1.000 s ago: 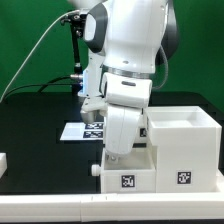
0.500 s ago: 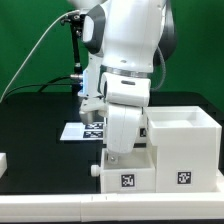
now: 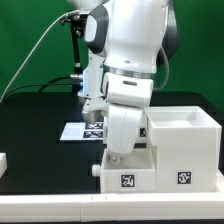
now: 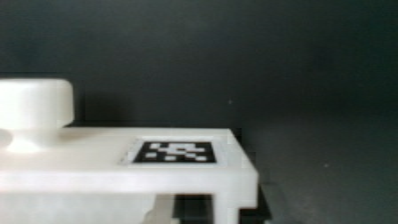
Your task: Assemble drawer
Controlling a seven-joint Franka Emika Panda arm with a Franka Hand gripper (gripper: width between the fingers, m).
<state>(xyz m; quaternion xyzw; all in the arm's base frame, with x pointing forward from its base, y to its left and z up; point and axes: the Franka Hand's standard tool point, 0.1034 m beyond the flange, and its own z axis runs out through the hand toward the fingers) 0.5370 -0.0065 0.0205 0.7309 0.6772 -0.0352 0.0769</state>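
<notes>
Black table top (image 3: 40, 115), green backdrop (image 3: 20, 40) behind. My gripper (image 3: 117, 156) is closed, fingertips hidden, low at the white drawer (image 3: 142, 172) beside its box (image 3: 190, 138); marker board (image 3: 72, 131) behind.

A white open-topped drawer box (image 3: 190, 145) stands upright at the exterior view's right; a smaller tagged drawer (image 3: 140, 172), apparently knobbed, abuts it.
</notes>
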